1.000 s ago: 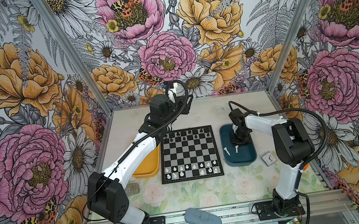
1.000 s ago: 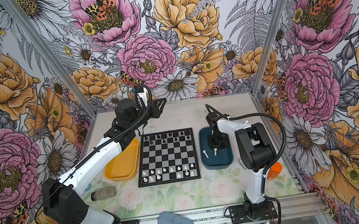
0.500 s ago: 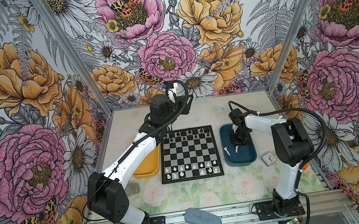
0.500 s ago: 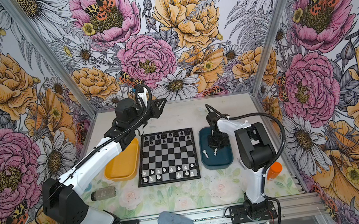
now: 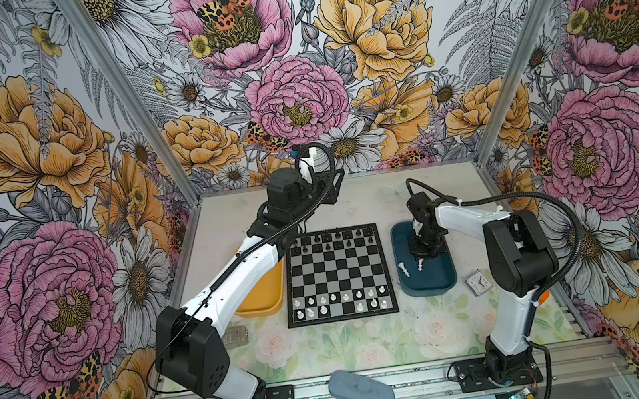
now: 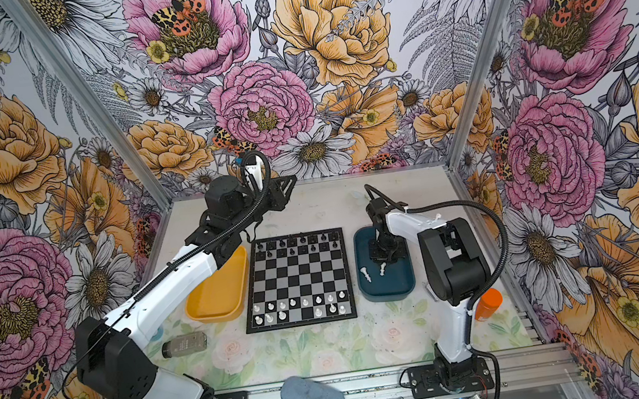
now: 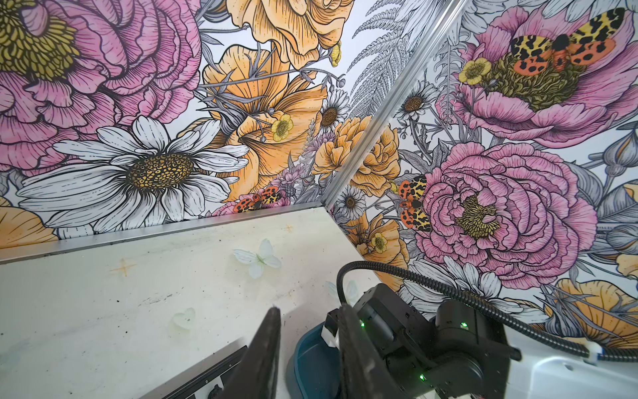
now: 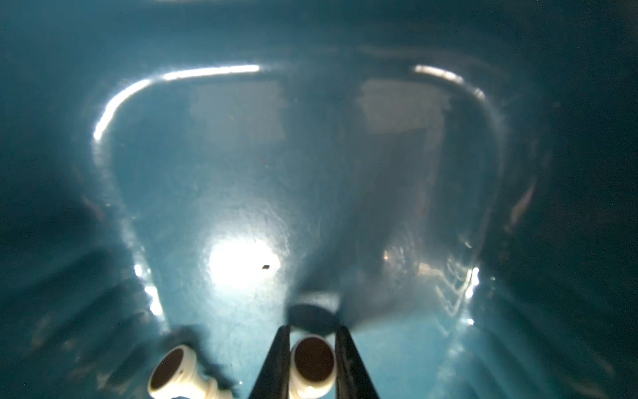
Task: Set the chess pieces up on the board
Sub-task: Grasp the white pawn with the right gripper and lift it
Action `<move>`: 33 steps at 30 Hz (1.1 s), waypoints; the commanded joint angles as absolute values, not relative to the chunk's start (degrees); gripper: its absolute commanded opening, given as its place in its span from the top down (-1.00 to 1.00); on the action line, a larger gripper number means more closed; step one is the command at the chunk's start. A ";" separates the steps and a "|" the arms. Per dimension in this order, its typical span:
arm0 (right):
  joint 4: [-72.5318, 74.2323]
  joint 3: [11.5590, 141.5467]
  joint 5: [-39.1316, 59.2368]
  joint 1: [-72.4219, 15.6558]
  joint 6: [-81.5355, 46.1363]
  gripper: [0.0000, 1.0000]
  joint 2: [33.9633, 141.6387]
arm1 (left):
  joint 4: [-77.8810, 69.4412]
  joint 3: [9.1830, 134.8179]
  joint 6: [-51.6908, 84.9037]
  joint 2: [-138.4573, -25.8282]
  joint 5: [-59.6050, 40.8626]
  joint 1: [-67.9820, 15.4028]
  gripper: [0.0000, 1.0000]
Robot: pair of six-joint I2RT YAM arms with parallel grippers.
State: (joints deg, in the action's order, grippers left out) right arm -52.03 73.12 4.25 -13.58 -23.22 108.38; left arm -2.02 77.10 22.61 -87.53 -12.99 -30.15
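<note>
1. On the table (image 5: 372, 197), in the middle, lies the board (image 5: 338, 273). The yellow tray (image 5: 266, 297) is beside it on the left and the blue tray (image 5: 439, 277) beside it on the right.
2. The left end effector (image 7: 309, 311) is raised near the far edge of the board. Its jaws stand a little apart with nothing between them, so you can count it as empty.
3. The right end effector (image 8: 311, 336) is down inside the blue tray. Its two fingers press on both sides of the held piece (image 8: 313, 362), a white one, near its base. It is closed on this piece, which has not yet left the tray.
4. The black chessmen (image 5: 331, 239) fill the two far rows of the board. The white chess pieces (image 5: 342, 302) stand in the two near rows, and the nearest row has free squares around its middle.
5. The second piece (image 8: 176, 371), also white, lies on its side in the tray, just beside the held one.
6. I judge that the step in hand is the pick.
7. For the next move, lift straight up so that you do not knock the second piece. Then carry over the tray rim to a free square in the nearest row.
8. The base of the held piece faces the wrist camera, so you will probably need to turn the wrist to set it upright between its neighbours.
</note>
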 commanded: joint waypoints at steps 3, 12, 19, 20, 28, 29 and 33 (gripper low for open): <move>-52.12 74.95 3.85 -13.90 -23.03 0.97 108.64 | -3.53 76.04 22.85 -87.44 -14.07 -30.50 0.38; -52.21 74.92 6.19 -12.71 -23.94 1.00 104.37 | -3.52 75.98 22.68 -87.87 -15.99 -30.84 0.36; -52.03 74.76 8.36 -10.50 -26.12 1.00 99.45 | -3.94 74.92 20.79 -87.58 -17.75 -33.35 0.19; -52.03 74.75 8.54 -10.27 -26.48 1.00 98.74 | -4.17 74.71 20.38 -87.62 -18.62 -33.82 0.14; -51.06 74.71 11.06 -9.02 -29.24 1.00 92.58 | -8.22 68.49 16.17 -85.73 -20.38 -40.12 0.02; -50.82 74.63 11.61 -8.86 -29.88 1.00 91.87 | -9.77 67.00 15.92 -85.23 -19.93 -41.18 0.02; -49.24 74.37 13.56 -8.48 -32.17 1.00 88.82 | -19.06 60.12 15.57 -83.79 -17.44 -45.23 0.01</move>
